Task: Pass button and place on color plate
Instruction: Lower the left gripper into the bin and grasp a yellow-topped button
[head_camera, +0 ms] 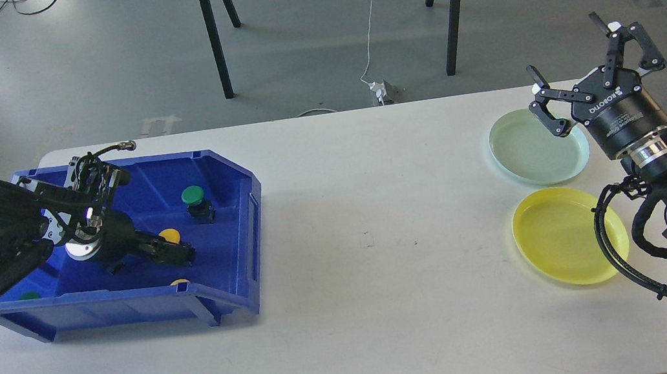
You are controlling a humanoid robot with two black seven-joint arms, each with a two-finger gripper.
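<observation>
Head view shows a yellow button (169, 235) down in the blue bin (228, 182), and that looks like the one being picked. It sits near the middle of the bin floor. The left gripper (183, 254) is reaching into the bin, and its tip is right at that button. It is dark and seen end-on, so I cannot tell how wide its fingers are or if it has the button yet.

A green button (193, 196) stands a bit farther back in the bin, apart from the gripper. Another bit of yellow (179, 282) peeks out by the front wall, and a bit of green (29, 295) by the bin's left corner.

To do this step well, I think the fingers should go one on each side of the yellow button and squeeze gently, then lift straight up so nothing bumps the front wall.

Far to the right of the bin, the right gripper (576, 58) waits in the air, fingers spread wide and holding nothing. The green plate (531, 156) and yellow plate (566, 239) lie beside it. Yellow should go on yellow.
</observation>
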